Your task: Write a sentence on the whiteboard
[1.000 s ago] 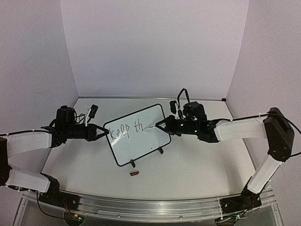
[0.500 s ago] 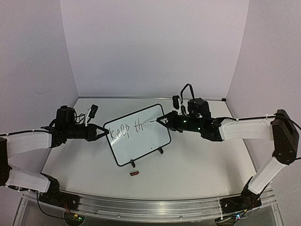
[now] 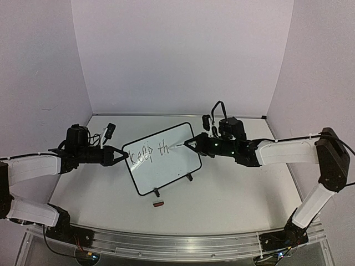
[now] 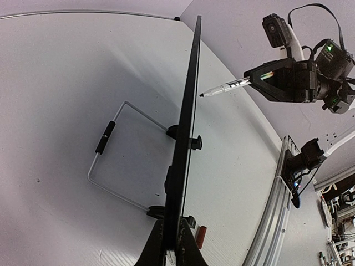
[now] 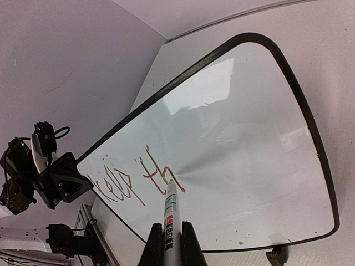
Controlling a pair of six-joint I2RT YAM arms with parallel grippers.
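The whiteboard (image 3: 166, 166) stands tilted on its two black feet mid-table, its face also in the right wrist view (image 5: 238, 144) and edge-on in the left wrist view (image 4: 186, 127). The sentence (image 3: 148, 151) reads "keep th" in reddish-dark strokes (image 5: 138, 180). My left gripper (image 3: 123, 155) is shut on the board's left rim (image 4: 172, 244). My right gripper (image 3: 191, 145) is shut on a white marker (image 5: 170, 216), whose tip (image 5: 171, 182) is at the board just right of the "h". The marker also shows in the left wrist view (image 4: 227, 86).
A small red marker cap (image 3: 158, 204) lies on the table in front of the board, seen too in the left wrist view (image 4: 201, 236). A wire stand (image 4: 111, 160) props the board from behind. Walls close the back and sides.
My right gripper has shifted slightly: it drew back right from the board half a second ago, and now the marker tip is back close to the "h". The left gripper has not moved.
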